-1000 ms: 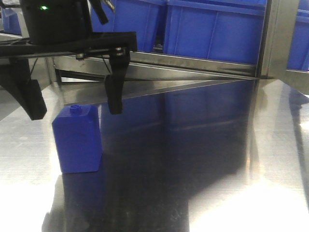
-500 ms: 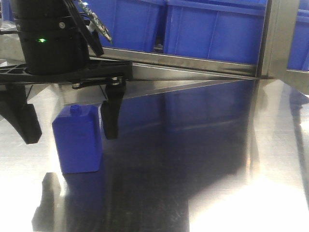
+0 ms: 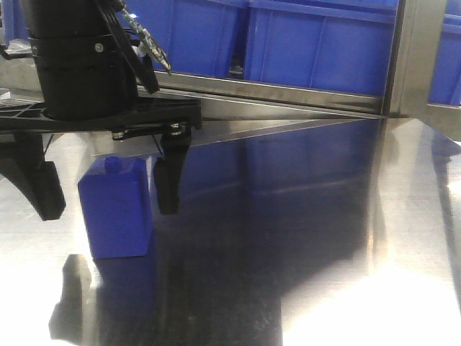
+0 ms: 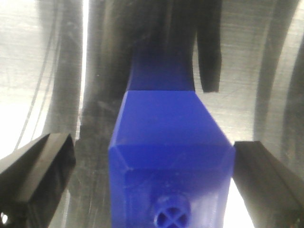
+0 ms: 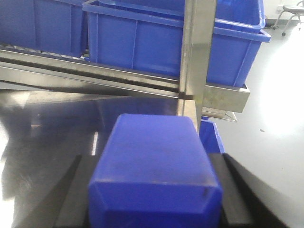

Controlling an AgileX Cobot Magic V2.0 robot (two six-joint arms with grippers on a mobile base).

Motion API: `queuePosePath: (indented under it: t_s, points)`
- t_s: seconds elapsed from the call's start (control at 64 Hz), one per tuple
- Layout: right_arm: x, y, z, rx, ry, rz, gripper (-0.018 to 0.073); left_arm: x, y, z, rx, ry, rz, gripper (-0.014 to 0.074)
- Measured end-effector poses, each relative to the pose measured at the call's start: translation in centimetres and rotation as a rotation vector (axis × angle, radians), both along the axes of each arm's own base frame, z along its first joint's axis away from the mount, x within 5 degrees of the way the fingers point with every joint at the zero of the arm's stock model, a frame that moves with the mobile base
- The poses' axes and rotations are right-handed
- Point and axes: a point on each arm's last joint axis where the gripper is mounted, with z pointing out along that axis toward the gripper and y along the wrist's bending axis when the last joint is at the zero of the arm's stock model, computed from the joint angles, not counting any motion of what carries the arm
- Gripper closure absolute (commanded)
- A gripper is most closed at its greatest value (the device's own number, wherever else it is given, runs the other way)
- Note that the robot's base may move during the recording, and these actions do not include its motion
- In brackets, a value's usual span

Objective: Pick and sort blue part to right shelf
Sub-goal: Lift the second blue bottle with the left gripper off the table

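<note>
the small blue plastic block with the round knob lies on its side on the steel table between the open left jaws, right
No. The small blue plastic block with the round knob stands upright on the steel table, knob on top, as the exterior front-facing view shows. It does sit between the open jaws of the left gripper.

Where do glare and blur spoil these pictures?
Front view: white glare washes the steel table at the bottom. Left wrist view: the knobbed block is blurred. Right wrist view: the held blue block is soft, floor overexposed.
</note>
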Motion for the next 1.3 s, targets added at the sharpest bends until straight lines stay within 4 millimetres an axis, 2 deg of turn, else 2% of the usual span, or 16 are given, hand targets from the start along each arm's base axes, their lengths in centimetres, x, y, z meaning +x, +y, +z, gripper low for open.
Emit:
queuePosePath:
  t_s: [0.094, 0.281, 0.469, 0.797, 0.921, 1.14, 1.296]
  points:
    - [0.0, 0.0, 0.0, 0.0, 0.0, 0.0, 0.0145, 0.0, 0.0, 0.0, 0.0, 0.0, -0.002, -0.0041]
    - [0.0, 0.0, 0.0, 0.0, 0.0, 0.0, 0.0145, 0.0, 0.0, 0.0, 0.0, 0.0, -0.002, 0.0139]
    - [0.0, 0.0, 0.0, 0.0, 0.0, 0.0, 0.0145, 0.0, 0.0, 0.0, 0.0, 0.0, -0.002, 0.0242]
    - [0.0, 0.0, 0.0, 0.0, 0.0, 0.0, 0.0145, -0.1, 0.0, 0.0, 0.0, -0.001, -0.002, 0.025]
    - [0.0, 0.0, 0.0, 0.0, 0.0, 0.0, 0.0145, -0.4, 0.2, 1.0, -0.029, -0.032, -0.044, 0.025]
    - [0.0, 0.0, 0.0, 0.0, 0.0, 0.0, 0.0145, -2.4, 0.5, 3.7, -0.188, -0.181, -0.39, 0.025]
    - [0.0, 0.0, 0.0, 0.0, 0.0, 0.0, 0.0145, -4.3, 1.4, 5.3, -0.274, -0.365, -0.603, 0.025]
